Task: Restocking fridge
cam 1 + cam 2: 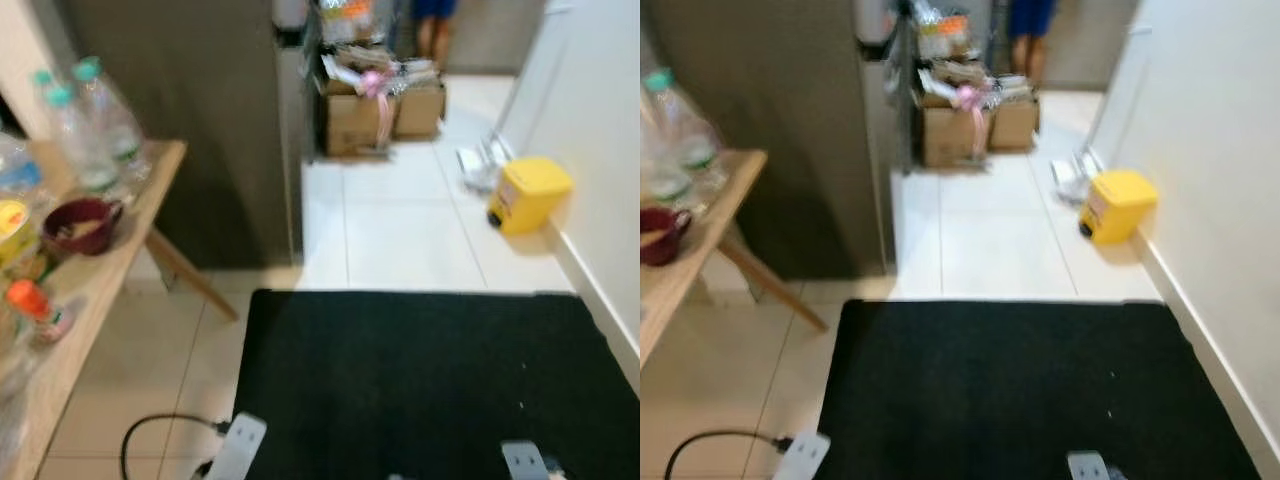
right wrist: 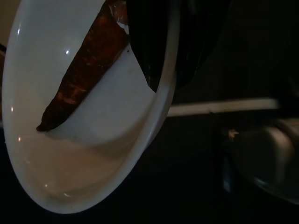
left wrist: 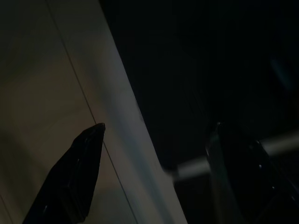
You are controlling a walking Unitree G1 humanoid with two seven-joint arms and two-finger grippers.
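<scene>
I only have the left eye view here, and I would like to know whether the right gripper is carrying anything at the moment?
Observer: Yes. In the right wrist view the right gripper is shut on the rim of a white bowl.
Operator: Thank you. Is there anything inside that bowl?
Observer: A dark reddish-brown piece of food lies against its inner wall; I cannot tell what it is.
Operator: And is the left gripper holding something too?
Observer: No. The left gripper is open, with nothing between its fingers, over the edge where the pale tiled floor meets the black mat.
</scene>
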